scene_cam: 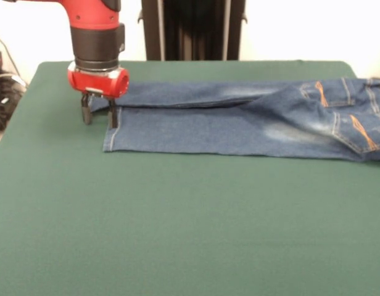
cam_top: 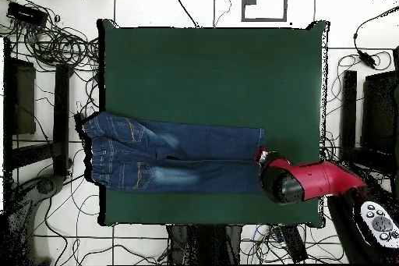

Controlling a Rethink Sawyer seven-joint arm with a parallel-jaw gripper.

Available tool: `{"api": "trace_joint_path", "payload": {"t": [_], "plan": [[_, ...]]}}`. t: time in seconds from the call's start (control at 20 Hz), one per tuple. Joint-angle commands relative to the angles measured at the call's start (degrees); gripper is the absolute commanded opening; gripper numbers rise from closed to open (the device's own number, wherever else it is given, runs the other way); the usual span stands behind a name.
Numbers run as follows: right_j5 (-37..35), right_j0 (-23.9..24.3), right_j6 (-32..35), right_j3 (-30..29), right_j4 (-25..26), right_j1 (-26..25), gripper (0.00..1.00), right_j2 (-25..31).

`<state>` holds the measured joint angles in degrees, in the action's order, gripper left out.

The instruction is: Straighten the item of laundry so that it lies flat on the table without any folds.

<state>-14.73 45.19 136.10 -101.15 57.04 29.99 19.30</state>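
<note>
Jeans, small and blue with orange stitching, spread lengthwise across the far half of the green table, legs side by side and mostly flat, waist end reaching or slightly overhanging one table edge in the overhead view. Still humped near the seat, where a diagonal fold rises between the two legs by the back pockets. Likely soft and limp, fairly light, yet thicker and stiffer than thin cloth; likely to hold a crease and to drag rather than slide on the felt-like top, so pulls should be slow and low. Hems and seams the thickest, firmest spots, so best for a pinch; the far leg's hem the natural place to take hold and tug outward, away from the waist, to draw out the ridge. Gripper down at that hem end, fingers spread wide apart, tips at cloth level at the near leg's corner, next to the far hem. No denim is caught between them. Overhead, red wrist covering the leg ends, so contact hidden there.
</note>
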Motion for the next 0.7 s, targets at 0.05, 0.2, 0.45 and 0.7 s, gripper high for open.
{"api": "trace_joint_path", "payload": {"t": [0.05,0.2,0.45,0.7], "plan": [[-5.02,-7.55,-12.92,1.28,2.57,-3.13,1.00,7.27],[-6.34,-9.19,-11.93,1.69,2.20,-2.22,1.00,5.96],[-6.12,-9.48,-11.91,1.21,1.80,-1.63,1.00,5.27],[-5.17,-9.73,-11.73,1.70,2.70,-1.71,1.00,4.40]]}}
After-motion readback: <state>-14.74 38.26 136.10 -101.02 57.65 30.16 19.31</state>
